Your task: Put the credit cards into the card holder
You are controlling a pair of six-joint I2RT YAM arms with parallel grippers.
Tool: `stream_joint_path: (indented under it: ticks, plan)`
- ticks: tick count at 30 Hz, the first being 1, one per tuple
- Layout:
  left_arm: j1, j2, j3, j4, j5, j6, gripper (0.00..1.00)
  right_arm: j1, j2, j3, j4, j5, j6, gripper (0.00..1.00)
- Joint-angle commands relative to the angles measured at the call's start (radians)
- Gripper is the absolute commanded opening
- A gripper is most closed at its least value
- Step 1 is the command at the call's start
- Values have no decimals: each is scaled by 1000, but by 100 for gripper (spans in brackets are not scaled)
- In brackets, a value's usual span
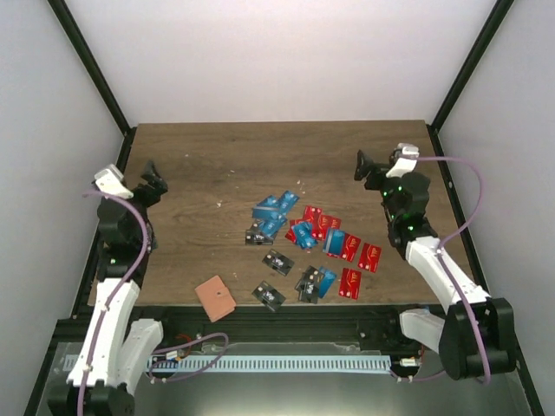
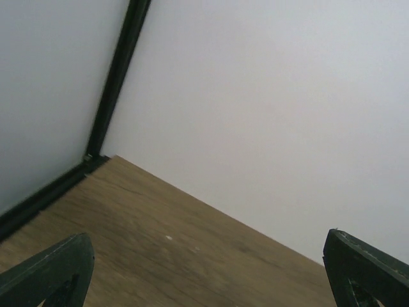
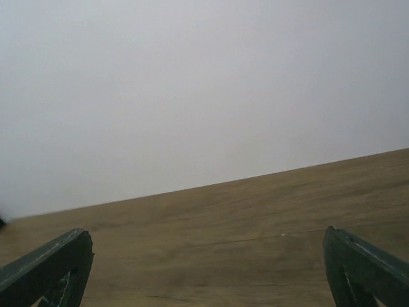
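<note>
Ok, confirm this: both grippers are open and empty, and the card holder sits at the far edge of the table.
No: the top external view shows the card holder at the near edge of the table. The left gripper and right gripper are open and empty.

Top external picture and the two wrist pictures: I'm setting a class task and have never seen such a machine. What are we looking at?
This is a pair of white and black robot arms, the left arm and the right arm, bolted at the near edge of a brown wooden table. The top picture comes from a fixed camera above and behind them. The other two come from a camera on each wrist, looking past its own dark fingers at wood and a white wall. Mid-table lie small thin plastic credit cards: red cards, blue cards and black cards. A flat tan-orange leather-like card holder lies apart, near the front edge. The left gripper and the right gripper are open, holding nothing.
</note>
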Motion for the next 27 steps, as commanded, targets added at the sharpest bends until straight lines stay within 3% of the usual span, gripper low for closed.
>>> stream_joint_path:
  ticks: [1, 4, 9, 14, 17, 24, 27]
  plan:
    - [1, -110, -17, -263, 206, -162, 100, -38, 5, 138, -301, -133, 247, 100]
    - [-1, -93, 12, -422, 326, -206, 100, -58, 101, 250, -454, -326, 274, 100]
    - [-16, -57, 39, -671, 414, -237, 100, 42, 146, 261, -566, -395, 299, 100]
    - [-109, -112, 33, -860, 339, -276, 100, 298, 148, 236, -636, -375, 319, 100]
    - [-164, -167, 7, -932, 318, -316, 94, 469, 175, 228, -666, -373, 348, 100]
    - [-307, -259, -98, -999, 285, -440, 85, 864, 277, 260, -666, -349, 473, 97]
    - [-347, -264, -127, -991, 272, -461, 83, 979, 365, 325, -672, -366, 496, 93]
